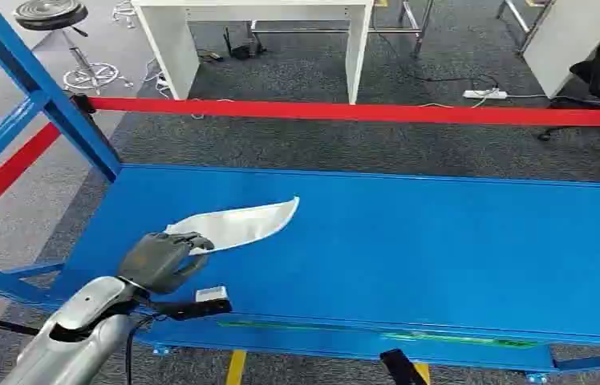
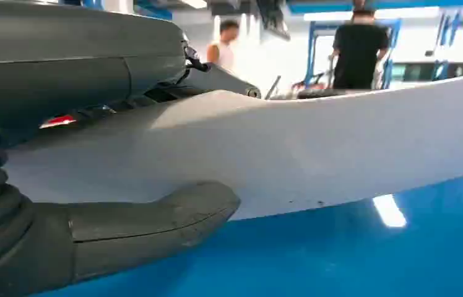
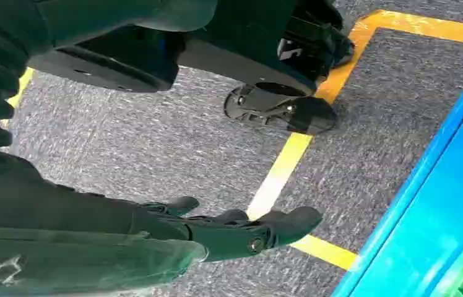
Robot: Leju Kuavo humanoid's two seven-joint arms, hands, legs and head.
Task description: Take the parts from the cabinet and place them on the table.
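Left arm (image 1: 72,337) enters the head view from about 7 o'clock, silver forearm angled toward 1 o'clock. Left hand (image 1: 160,258) grips the near end of the white part (image 1: 241,224), thumb (image 2: 155,216) on one face and fingers (image 2: 80,68) on the other. Right hand (image 3: 229,232) hangs low, fingers extended and apart, holding nothing.

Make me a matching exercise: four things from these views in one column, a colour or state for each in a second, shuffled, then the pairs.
1. curved part
2. table
3. barrier tape
4. left robot hand

A. red, stretched beyond the table
B. gripping the part
C. white, over the table
D. blue

Pairs: 1-C, 2-D, 3-A, 4-B
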